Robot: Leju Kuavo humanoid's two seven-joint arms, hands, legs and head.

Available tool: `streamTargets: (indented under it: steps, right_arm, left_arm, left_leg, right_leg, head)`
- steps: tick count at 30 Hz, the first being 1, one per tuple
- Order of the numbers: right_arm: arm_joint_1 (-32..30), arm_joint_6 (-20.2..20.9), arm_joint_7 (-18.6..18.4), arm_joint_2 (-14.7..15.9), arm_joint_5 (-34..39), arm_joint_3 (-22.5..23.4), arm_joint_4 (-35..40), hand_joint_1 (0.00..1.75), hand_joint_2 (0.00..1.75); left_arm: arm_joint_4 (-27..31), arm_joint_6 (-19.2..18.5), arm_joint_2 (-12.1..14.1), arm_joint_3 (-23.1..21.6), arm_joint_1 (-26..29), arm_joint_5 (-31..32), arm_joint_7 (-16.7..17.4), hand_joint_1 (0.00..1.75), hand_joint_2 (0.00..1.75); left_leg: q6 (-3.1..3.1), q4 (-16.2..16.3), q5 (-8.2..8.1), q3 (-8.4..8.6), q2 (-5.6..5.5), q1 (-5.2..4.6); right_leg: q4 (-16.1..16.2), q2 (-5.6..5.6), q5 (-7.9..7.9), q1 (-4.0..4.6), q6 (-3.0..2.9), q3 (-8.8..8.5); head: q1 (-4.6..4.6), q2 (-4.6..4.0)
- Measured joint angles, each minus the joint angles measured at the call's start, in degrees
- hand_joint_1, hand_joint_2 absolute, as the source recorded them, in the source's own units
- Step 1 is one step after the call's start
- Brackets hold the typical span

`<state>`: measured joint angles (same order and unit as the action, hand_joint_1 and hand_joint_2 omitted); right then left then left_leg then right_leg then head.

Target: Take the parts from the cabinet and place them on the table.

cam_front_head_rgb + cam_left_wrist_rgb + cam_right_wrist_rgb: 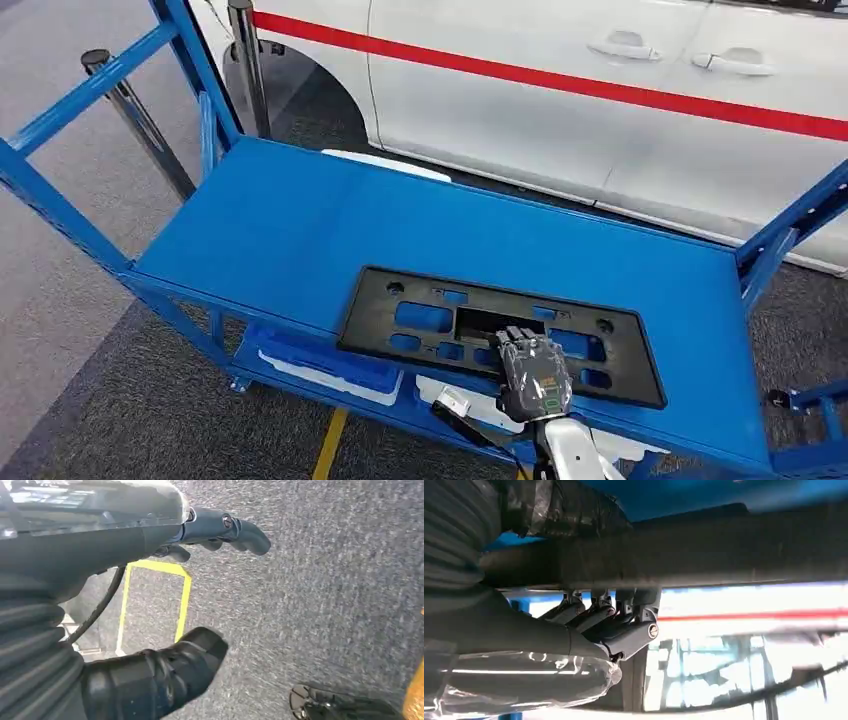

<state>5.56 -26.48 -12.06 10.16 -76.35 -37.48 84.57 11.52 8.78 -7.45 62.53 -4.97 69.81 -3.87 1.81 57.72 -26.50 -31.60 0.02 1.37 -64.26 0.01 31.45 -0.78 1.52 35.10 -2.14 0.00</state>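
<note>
The black plastic panel [500,335], a long flat part with rectangular cut-outs, lies on the blue cabinet shelf [290,225] toward its 5 o'clock corner, and the right hand [535,372] clamps its near edge, fingers hooked over into the central opening; the right wrist view shows those fingers [616,617] curled round the dark panel [724,550], whose far end is cut off. The left hand [165,610] hangs over grey carpet [320,595], thumb and fingers spread, holding nothing. A white car [600,90] stands at 12 o'clock, mostly out of frame.
</note>
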Motion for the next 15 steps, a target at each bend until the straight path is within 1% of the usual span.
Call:
streamTargets:
  steps: [1,2,3,4,5,6,7,8,9,11,12,13,14,15]
  right_arm:
    - [-0.2,-1.2,0.3,-0.3,-0.8,0.1,0.3,1.64,1.75]
    - [-0.5,-2.3,0.5,-0.4,-1.7,0.1,0.5,1.64,1.75]
    - [-0.9,-3.2,0.8,-0.7,-2.6,0.1,0.8,1.64,1.75]
    - [-1.3,-4.2,1.3,-0.9,-3.6,0.1,1.0,1.64,1.75]
    - [-1.5,-4.8,1.6,-1.2,-4.2,0.1,1.4,1.64,1.75]
    - [-1.7,-5.2,1.8,-1.3,-4.5,0.1,1.7,1.64,1.75]
    - [-1.6,-5.5,2.0,-1.4,-4.7,0.1,2.0,1.64,1.75]
    - [-1.6,-5.7,2.2,-1.6,-4.8,0.1,2.3,1.64,1.75]
    - [-1.6,-5.9,2.3,-1.8,-4.9,0.1,2.4,1.64,1.75]
    - [-1.8,-7.0,2.8,-2.1,-5.2,0.1,2.8,1.64,1.75]
    - [-1.8,-7.7,3.3,-2.2,-5.5,0.1,2.9,1.64,1.75]
    - [-1.8,-8.3,3.6,-2.4,-5.9,0.1,3.1,1.64,1.75]
    - [-1.8,-8.7,4.1,-2.6,-6.2,0.1,3.4,1.64,1.75]
    - [-1.7,-9.0,4.3,-3.0,-6.3,0.1,3.6,1.64,1.75]
  left_arm:
    - [0.0,-0.5,0.0,0.0,0.0,0.0,0.3,0.00,1.75]
    - [0.0,-1.1,0.0,0.0,0.0,0.0,0.6,0.00,1.75]
    - [0.0,-1.5,0.0,0.0,-0.1,0.0,0.8,0.00,1.75]
    - [0.0,-1.8,-0.1,0.0,-0.1,0.1,0.9,0.00,1.75]
    - [0.0,-2.1,-0.2,0.0,-0.2,0.1,0.9,0.00,1.75]
    - [0.0,-2.1,-0.3,0.0,-0.3,0.1,0.9,0.00,1.75]
    - [0.0,-2.2,-0.5,-0.1,-0.4,0.2,0.9,0.00,1.75]
    - [0.0,-2.2,-0.5,-0.1,-0.4,0.2,0.9,0.00,1.75]
    - [0.0,-2.4,-0.6,-0.2,-0.5,0.3,0.9,0.00,1.75]
    - [0.0,-3.1,-0.7,-0.3,-0.6,0.6,0.9,0.00,1.75]
    - [0.0,-3.4,-0.8,-0.3,-0.6,0.6,0.9,0.00,1.75]
    - [0.0,-3.7,-0.8,-0.3,-0.6,0.6,0.9,0.00,1.75]
    - [0.0,-4.1,-0.8,-0.3,-0.7,0.6,0.9,0.00,1.75]
    - [0.0,-4.2,-0.9,-0.4,-0.8,0.6,0.9,0.00,1.75]
  left_leg:
    - [0.04,0.0,0.02,-0.17,0.03,-0.10]
    - [0.08,0.1,0.05,-0.34,0.04,-0.20]
    - [0.10,0.3,0.07,-0.56,0.04,-0.27]
    - [0.10,0.5,0.06,-0.72,-0.01,-0.27]
    - [0.10,0.7,0.05,-0.82,-0.09,-0.27]
    - [0.06,0.8,0.02,-0.85,-0.16,-0.27]
    - [0.03,0.9,0.01,-0.85,-0.21,-0.27]
    - [-0.08,1.0,0.00,-1.03,-0.21,-0.34]
    - [-0.43,1.4,0.06,-1.34,-0.27,-0.71]
    - [-1.20,1.1,0.56,-1.64,-0.28,-0.68]
    - [-1.61,1.0,0.82,-1.66,-0.28,-0.69]
    - [-1.84,1.4,0.32,-1.88,-0.28,-0.55]
    - [-2.05,2.6,-1.55,-2.56,-0.24,-0.49]
    - [-2.24,5.6,-4.30,-3.54,-0.23,-0.47]
  right_leg:
    - [-4.6,0.00,2.42,-0.01,0.15,2.00]
    - [-9.2,-0.01,4.27,-0.01,0.25,4.01]
    - [-11.9,-0.01,4.83,-0.01,0.27,5.20]
    - [-11.6,-0.01,3.85,-0.01,0.22,4.91]
    - [-8.5,-0.01,1.71,-0.02,0.10,3.27]
    - [-3.5,-0.02,-0.93,-0.03,-0.08,0.71]
    - [1.5,-0.02,-3.15,-0.02,-0.30,-1.86]
    - [4.7,0.04,-3.18,0.05,-0.57,-3.16]
    - [5.3,0.09,-3.46,0.44,-0.71,-3.22]
    - [4.9,0.20,-3.77,0.58,-1.19,-2.63]
    - [5.0,0.21,-4.05,0.53,-1.61,-2.51]
    - [5.6,0.01,-4.68,-0.04,-2.24,-2.38]
    - [5.7,-0.12,-5.09,0.07,-2.67,-2.04]
    - [5.7,-0.20,-5.47,0.06,-3.15,-1.57]
  head:
    - [-0.02,0.00]
    - [0.00,0.00]
    - [-0.02,0.00]
    - [0.00,0.00]
    - [0.00,0.00]
    - [-0.02,0.00]
    - [0.00,0.00]
    - [-0.02,0.00]
    - [0.04,0.00]
    - [0.02,0.00]
    - [0.02,0.00]
    - [0.00,0.00]
    - [0.04,0.00]
    - [0.04,0.00]
